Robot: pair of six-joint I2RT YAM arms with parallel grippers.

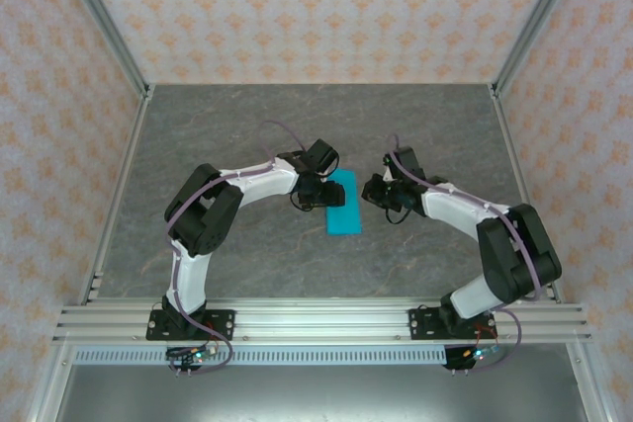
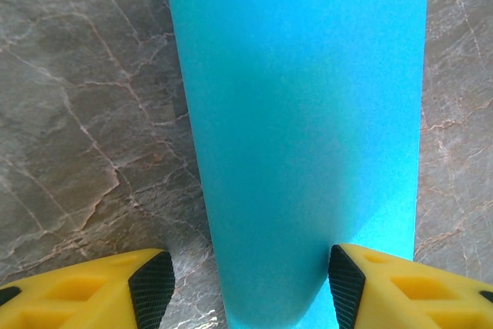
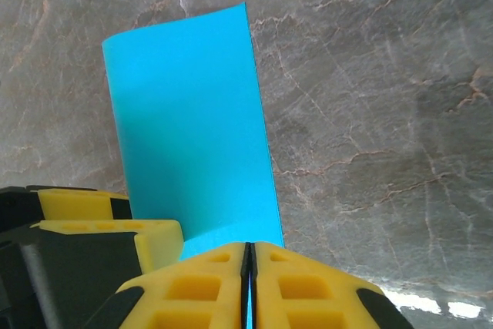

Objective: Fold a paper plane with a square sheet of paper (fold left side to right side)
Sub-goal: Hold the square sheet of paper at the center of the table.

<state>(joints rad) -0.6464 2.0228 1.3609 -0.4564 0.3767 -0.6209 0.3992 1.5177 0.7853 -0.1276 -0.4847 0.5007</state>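
Observation:
The square sheet of paper (image 1: 344,207) is cyan-blue and lies folded over into a narrow upright rectangle in the middle of the table; the paper plane is out of view. My left gripper (image 1: 315,190) hangs at the sheet's left side, open. In the left wrist view its black pads (image 2: 152,287) straddle the rounded, uncreased fold of the sheet (image 2: 308,113) without pinching it. My right gripper (image 1: 374,193) is at the sheet's right side. In the right wrist view it (image 3: 248,283) is shut, with nothing between the fingers.
Grey marbled tabletop (image 1: 247,135) surrounds the sheet, with aluminium frame posts (image 1: 104,27) at the edges and patterned walls behind. A yellow finger of the left gripper (image 3: 100,225) sits close beside the right one.

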